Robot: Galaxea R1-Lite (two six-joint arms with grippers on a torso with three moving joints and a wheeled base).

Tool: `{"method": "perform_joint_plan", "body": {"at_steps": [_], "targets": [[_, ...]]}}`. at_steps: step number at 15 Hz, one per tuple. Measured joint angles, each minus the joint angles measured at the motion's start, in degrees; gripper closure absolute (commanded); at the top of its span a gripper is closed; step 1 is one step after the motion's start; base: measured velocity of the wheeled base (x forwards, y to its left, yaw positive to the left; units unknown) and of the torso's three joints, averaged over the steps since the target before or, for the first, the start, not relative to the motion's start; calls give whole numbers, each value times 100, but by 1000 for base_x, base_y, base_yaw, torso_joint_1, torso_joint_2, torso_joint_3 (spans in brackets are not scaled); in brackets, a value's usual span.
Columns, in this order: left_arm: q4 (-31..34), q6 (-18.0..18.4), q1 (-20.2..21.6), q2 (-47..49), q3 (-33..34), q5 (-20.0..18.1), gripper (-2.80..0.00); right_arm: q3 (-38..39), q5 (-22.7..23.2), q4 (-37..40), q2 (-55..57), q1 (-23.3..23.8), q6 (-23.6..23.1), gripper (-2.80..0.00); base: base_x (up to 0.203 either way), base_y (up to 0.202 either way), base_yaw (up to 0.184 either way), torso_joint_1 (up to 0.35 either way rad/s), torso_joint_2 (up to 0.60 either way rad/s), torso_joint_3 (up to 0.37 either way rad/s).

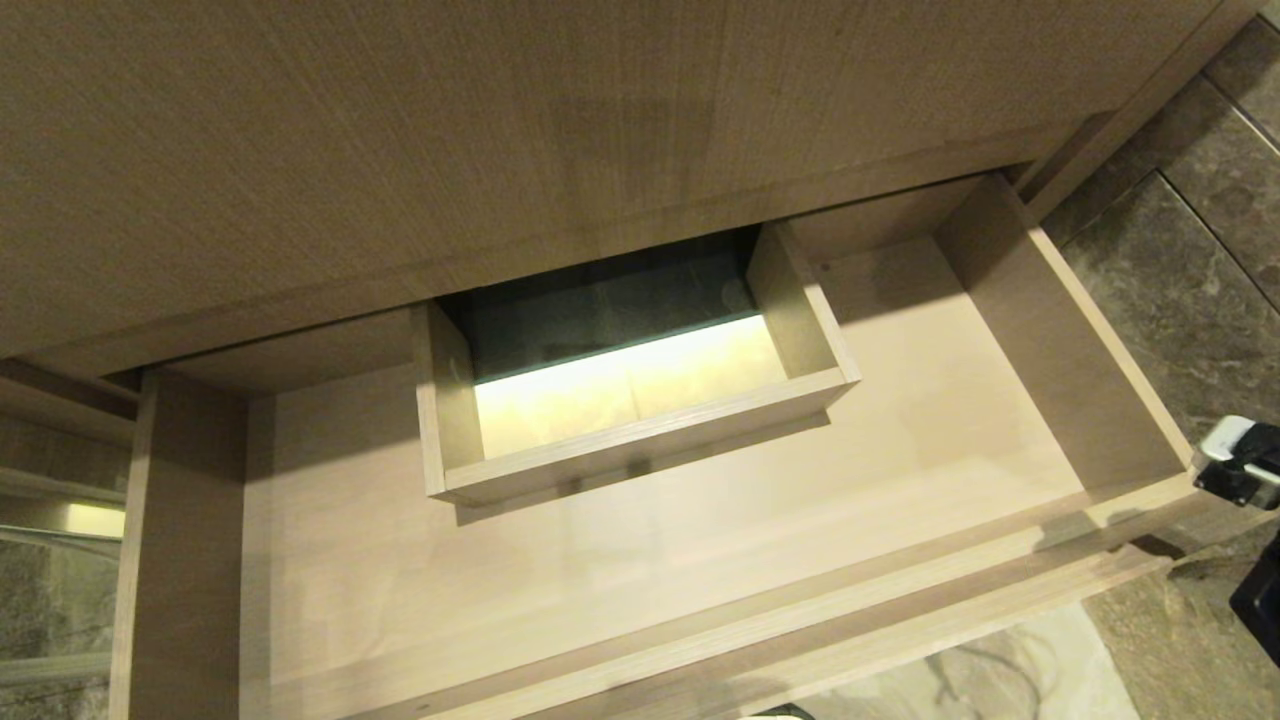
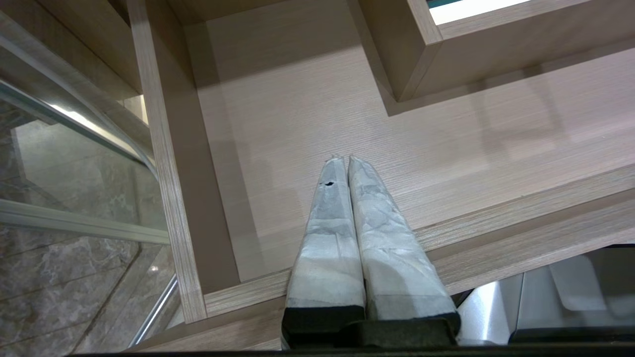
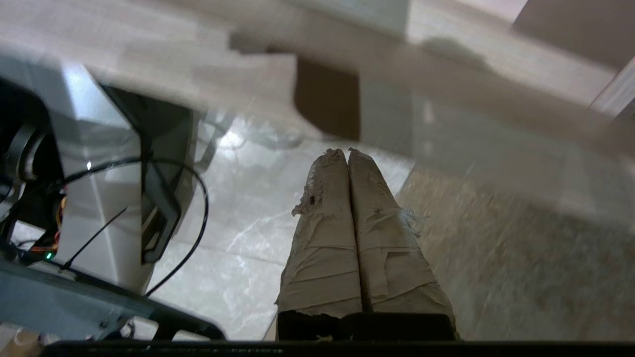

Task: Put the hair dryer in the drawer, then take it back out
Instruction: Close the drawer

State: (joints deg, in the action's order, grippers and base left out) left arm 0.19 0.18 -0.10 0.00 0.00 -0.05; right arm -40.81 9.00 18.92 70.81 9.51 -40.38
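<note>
Two claws pinched together, empty: left claw (image 2: 346, 159) hung over the open drawer (image 1: 1060, 340), right claw (image 3: 345, 151) outside above the floor (image 3: 238, 277). Hair dryer nowhere visible.

The drawer (image 1: 650, 560) stands pulled out under a taller wood-grain panel (image 1: 500, 130). A boxed cutout (image 1: 640, 440) sits at its back, glowing inside. Grey stone floor (image 1: 1180, 300) lies right, where a robot part (image 1: 1240, 465) shows.
</note>
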Motion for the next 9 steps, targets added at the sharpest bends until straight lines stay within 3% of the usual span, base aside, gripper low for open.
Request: {"method": "perform_joint_plan", "body": {"at_steps": [2,5,7,9], "targets": [[-1,0,0,0,0,-2,0,-79,211,-223,127,22,50,0,0,0,0,0,0,0],[-3,0,0,0,0,-5,0,-222,926,-963,226,99,168,0,0,0,0,0,0,0],[-3,0,-1,0,0,-2,0,-490,1426,-1937,350,116,549,0,0,0,0,0,0,0],[-3,0,7,0,0,-4,0,-901,1606,-3161,556,106,1084,0,0,0,0,0,0,0]]}}
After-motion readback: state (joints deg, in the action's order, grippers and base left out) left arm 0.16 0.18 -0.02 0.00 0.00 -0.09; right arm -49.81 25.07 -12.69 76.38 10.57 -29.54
